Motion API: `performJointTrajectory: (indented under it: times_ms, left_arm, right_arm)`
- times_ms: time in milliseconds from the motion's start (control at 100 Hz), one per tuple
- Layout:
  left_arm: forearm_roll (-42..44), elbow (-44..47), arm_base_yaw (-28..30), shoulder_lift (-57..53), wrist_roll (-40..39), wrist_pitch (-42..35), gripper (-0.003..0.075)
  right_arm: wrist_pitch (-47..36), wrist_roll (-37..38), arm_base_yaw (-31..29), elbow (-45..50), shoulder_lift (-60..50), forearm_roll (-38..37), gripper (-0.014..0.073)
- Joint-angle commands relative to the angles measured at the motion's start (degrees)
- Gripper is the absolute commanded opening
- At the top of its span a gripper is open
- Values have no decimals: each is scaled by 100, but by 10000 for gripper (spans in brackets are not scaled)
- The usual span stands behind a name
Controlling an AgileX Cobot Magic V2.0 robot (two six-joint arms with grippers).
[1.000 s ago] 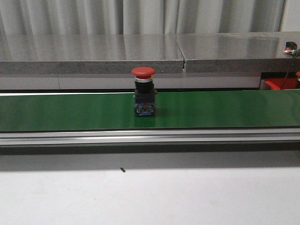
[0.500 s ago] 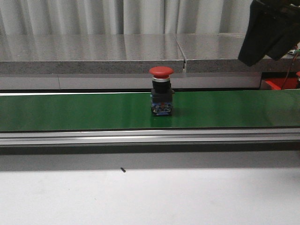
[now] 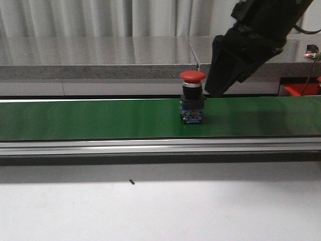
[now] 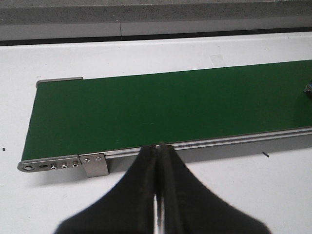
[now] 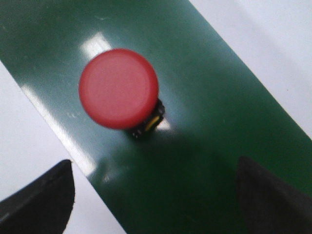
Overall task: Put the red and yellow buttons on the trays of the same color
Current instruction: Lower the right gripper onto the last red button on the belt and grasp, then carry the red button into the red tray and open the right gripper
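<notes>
Front view: red-orange tray (image 3: 301,89) sitting partly visible, contents unclear; right claw (image 5: 156,195) hanging wide open, empty, beside red button (image 3: 192,97); left claw (image 4: 158,195) resting closed, empty.

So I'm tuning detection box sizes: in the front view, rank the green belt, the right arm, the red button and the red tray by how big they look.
1. Green belt, spanning the frame.
2. Right arm, though nearness to the camera may inflate it.
3. Red button.
4. Red tray, only a corner showing, so its true size is unsure.

Button (image 3: 192,95) upright on belt (image 3: 100,118), right of centre. Right pincer (image 3: 223,75) just behind and right of button. Tray (image 3: 300,89) far right, behind belt. Belt on tabletop (image 3: 160,211).
</notes>
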Motion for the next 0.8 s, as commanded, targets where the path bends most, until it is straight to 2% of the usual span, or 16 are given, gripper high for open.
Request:
performJointTrajectory:
  times_ms: [0,90,160,210,260,270,330,470,590,790]
  left_arm:
    - [-141,-126,-41,30,-4,-356,-20]
    - [-141,-126,-41,30,-4,-356,-20]
    - [-141,-126,-41,30,-4,-356,-20]
    - [-141,-126,-41,30,-4,-356,-20]
    - [-141,-126,-41,30,-4,-356,-20]
    - [-141,-126,-41,30,-4,-356,-20]
    - [-141,-126,-41,30,-4,-356,-20]
    - [-141,-126,-41,30,-4,-356,-20]
    - [-141,-126,-41,30,-4,-356,-20]
    - [-141,-126,-41,30,-4,-356,-20]
  right_arm:
    - [-403,-63,64,-138,-96,165,654]
    - [-616,-63,134,-145,1,293,640]
    - [-735,-63,157,-145,28,358,578]
    - [-802,-63,169,-145,31,370,498]
    - [-855,-58,169,-145,31,388,378]
    - [-863,-58,169,-145,31,396,378]
    - [-888,-31,169,-145,31,403,223]
    - [-895,57,113,-145,-5,392,8]
    - [-1033,693,-61,-145,-118,124,-67]
    - [-1160,2376,-765,-145,-388,-711,-67]
